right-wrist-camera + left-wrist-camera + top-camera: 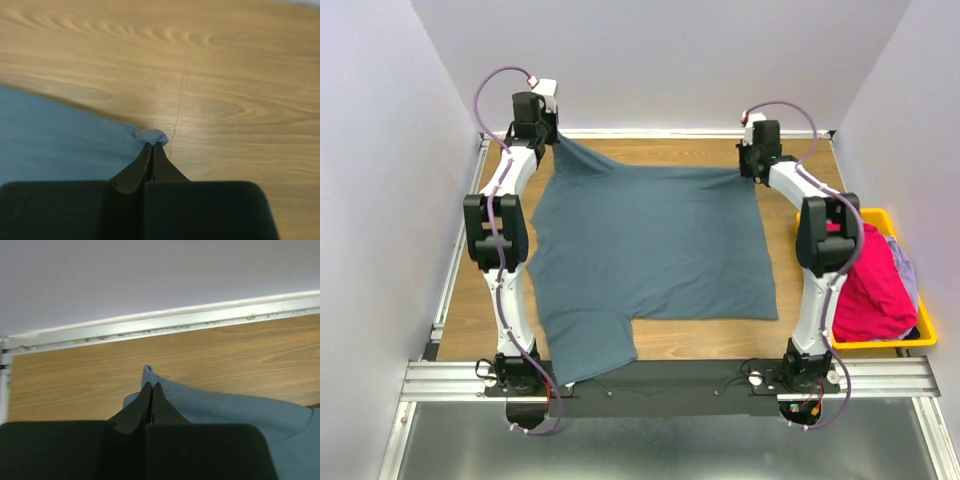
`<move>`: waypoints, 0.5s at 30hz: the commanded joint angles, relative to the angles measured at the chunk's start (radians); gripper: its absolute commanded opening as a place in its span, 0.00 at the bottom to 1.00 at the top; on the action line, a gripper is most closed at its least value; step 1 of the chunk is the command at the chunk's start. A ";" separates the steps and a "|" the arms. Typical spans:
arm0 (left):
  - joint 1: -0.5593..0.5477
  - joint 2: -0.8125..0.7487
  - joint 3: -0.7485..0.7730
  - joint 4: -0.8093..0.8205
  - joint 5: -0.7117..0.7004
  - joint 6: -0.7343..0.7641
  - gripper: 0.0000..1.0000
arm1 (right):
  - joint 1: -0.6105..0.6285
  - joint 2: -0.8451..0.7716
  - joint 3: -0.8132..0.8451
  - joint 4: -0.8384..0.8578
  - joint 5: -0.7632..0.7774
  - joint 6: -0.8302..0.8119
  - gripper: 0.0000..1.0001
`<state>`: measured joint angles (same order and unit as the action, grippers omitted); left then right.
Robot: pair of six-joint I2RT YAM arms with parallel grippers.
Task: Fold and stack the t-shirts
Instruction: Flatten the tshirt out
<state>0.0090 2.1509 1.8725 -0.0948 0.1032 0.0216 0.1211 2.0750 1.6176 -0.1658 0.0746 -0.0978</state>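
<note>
Top external: blue shirt (pixel 650 250) with far edge lifted off table (pixel 720 338), long way running left to right. Far corners pinched tight, one by left claw (pixel 556 138), one by right claw (pixel 752 175).

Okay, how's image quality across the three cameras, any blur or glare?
Top external: even light, sharp, blue-grey t-shirt crisp. Left wrist: left gripper dark and featureless, far rail slightly soft. Right wrist: right gripper likewise black, table grain soft toward the top, no harsh glare.
</note>
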 commanded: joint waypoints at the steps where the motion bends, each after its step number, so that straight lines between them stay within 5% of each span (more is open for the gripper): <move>1: -0.006 0.081 0.109 0.044 0.047 -0.014 0.00 | -0.018 0.118 0.096 0.086 0.050 -0.063 0.01; 15: -0.006 0.140 0.174 0.009 0.030 -0.012 0.00 | -0.046 0.269 0.262 0.088 0.039 -0.082 0.01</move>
<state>-0.0025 2.3302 2.0552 -0.0910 0.1253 0.0181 0.0837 2.3451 1.8549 -0.1062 0.0944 -0.1707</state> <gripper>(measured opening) 0.010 0.012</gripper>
